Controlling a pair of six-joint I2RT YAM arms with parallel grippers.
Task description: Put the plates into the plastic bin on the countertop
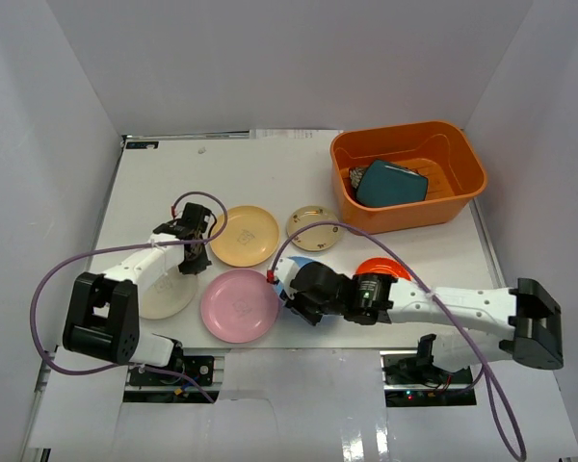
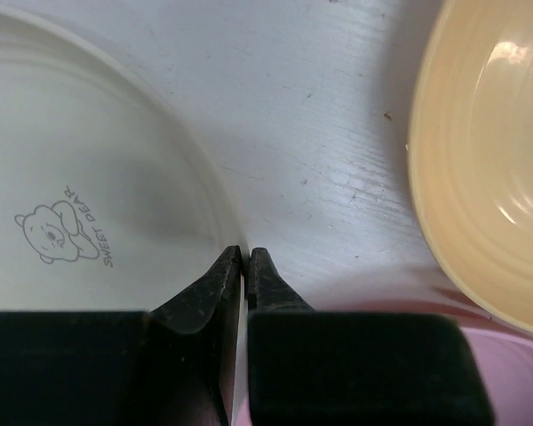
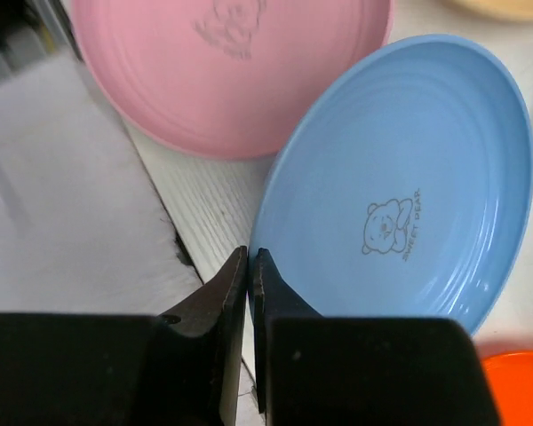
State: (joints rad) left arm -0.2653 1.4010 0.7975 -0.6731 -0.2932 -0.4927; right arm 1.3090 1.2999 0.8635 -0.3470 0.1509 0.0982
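Presently pinching round cream plate (image 2: 71, 133) (by its rim) with left gripper (image 2: 245, 257); clamping round blue plate (image 3: 409, 160) with right gripper (image 3: 250, 257).

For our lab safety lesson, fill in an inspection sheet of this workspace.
Surface: matte white countertop.
Job's things: teal plate inside orange bin; yellow plate, gold-rimmed plate, pink plate, orange-red plate on countertop.
Clutter: nothing seen.
Grippers: left gripper shut on cream plate rim; right gripper shut on blue plate rim.
Cables: purple cables loop loose, one per side.
Surroundings: white walls on three sides.
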